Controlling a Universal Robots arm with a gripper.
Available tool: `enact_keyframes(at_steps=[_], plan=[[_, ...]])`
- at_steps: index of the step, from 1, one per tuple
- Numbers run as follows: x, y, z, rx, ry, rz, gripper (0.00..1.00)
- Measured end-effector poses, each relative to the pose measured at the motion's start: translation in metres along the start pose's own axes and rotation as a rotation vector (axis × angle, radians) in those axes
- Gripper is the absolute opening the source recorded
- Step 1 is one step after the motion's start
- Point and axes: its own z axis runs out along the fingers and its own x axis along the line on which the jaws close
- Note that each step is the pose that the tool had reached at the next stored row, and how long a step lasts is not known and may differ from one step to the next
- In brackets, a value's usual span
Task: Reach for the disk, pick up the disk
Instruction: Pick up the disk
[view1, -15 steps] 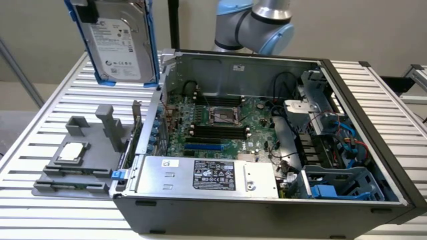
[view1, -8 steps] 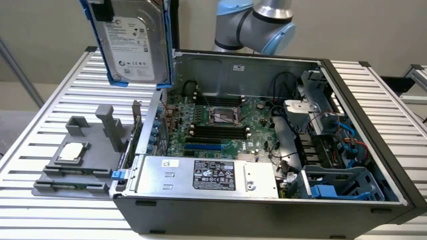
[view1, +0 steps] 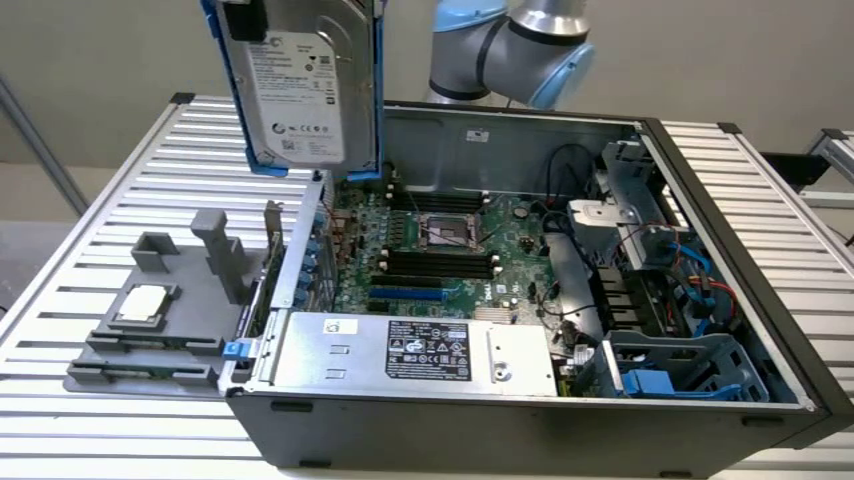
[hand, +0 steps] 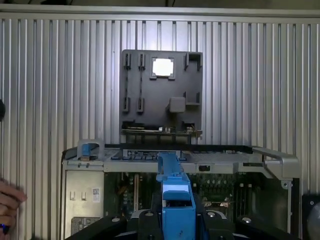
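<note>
Holds the disk (view1: 304, 85) upright and clear of everything, high above the wall of the open computer case (view1: 534, 430) on the exterior view's left. Turns its white label toward the exterior camera. Carries it in the gripper (hand: 177, 227), closed in from both sides on the blue bracket (hand: 176, 200); seems to clamp it firmly, though hides the contact itself behind dark finger housings in the wrist view. Reaches in with the robot arm (view1: 514, 50) from behind the case. Leaves the motherboard (view1: 441, 240) bare inside the case, with the large silver box (view1: 334, 350) and its black label along the near wall. Rests case and fixture alike on a slatted metal table (view1: 94, 210). Sets the grey fixture (view1: 147, 350) just beside the case on the exterior view's left, with the small square chip (view1: 144, 305) lying flat in a recess of it, well below the disk. Catches part of a person's hand (hand: 7, 202) beside the case, well apart from the gripper.
</note>
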Motion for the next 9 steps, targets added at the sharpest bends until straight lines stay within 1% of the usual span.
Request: enact_keyframes(at_steps=[9], plan=[[0.017,-0.0362,-0.0071,0.0001,-0.0006,0.000,0.33]])
